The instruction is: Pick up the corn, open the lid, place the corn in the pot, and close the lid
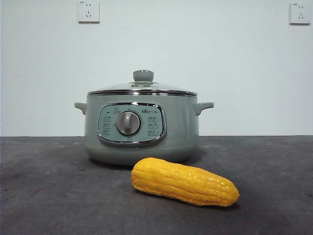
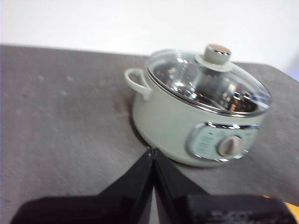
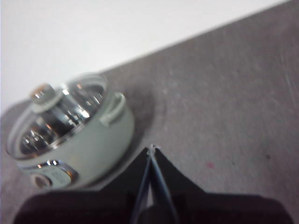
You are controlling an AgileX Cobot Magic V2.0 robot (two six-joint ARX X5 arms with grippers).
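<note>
The yellow-orange corn (image 1: 185, 181) lies on the dark table in front of the pot, tapered end to the right. The sage-green pot (image 1: 142, 128) stands behind it with the glass lid (image 1: 142, 88) seated on its rim, green knob on top. No arm shows in the front view. In the left wrist view my left gripper (image 2: 152, 150) is shut and empty, held above the table short of the pot (image 2: 196, 126) and its lid (image 2: 209, 79). In the right wrist view my right gripper (image 3: 152, 148) is shut and empty, beside the pot (image 3: 79, 140) with its lid (image 3: 56, 112).
The dark grey table (image 1: 49, 196) runs wide on both sides of the pot. A white wall with two sockets (image 1: 88, 11) stands behind. A sliver of yellow (image 2: 292, 210) shows at the corner of the left wrist view.
</note>
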